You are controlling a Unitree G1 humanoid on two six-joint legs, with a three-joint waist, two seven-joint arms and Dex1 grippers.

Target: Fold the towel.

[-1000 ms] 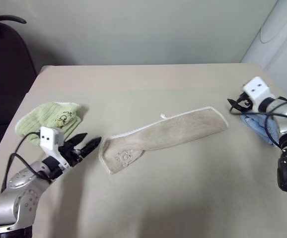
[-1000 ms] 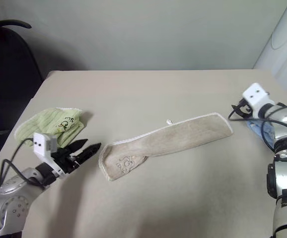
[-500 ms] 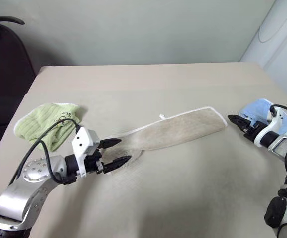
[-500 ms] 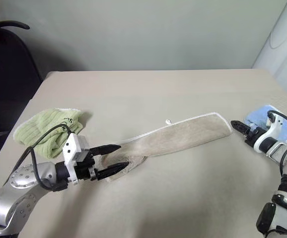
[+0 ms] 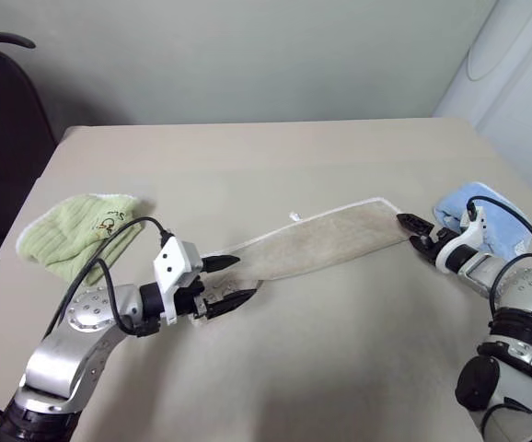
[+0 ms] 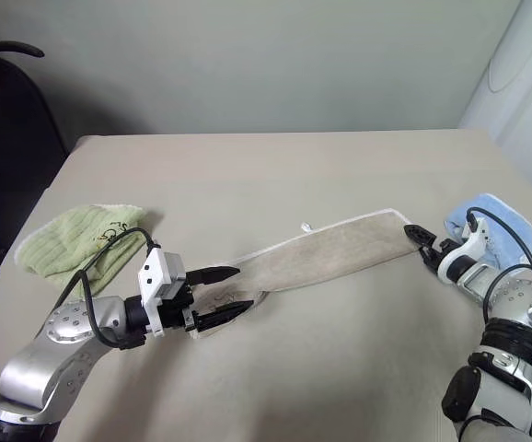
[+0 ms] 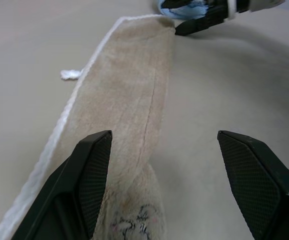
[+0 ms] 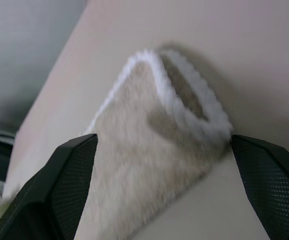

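Two open claws, one at each end of the long towel

The beige towel (image 5: pixel 317 241) lies flat on the table (image 5: pixel 275 157) in a long strip. The left gripper (image 5: pixel 230 282) is spread wide with nothing in it, one finger over the towel's near end. The right gripper (image 5: pixel 411 234) is wide apart too, empty, its tips right at the far end. A blue cloth (image 5: pixel 473 214) lies behind that claw.

Silver jointed arms, white wrist blocks, looping black cables, black textured two-fingered left tool (image 5: pixel 226 281)
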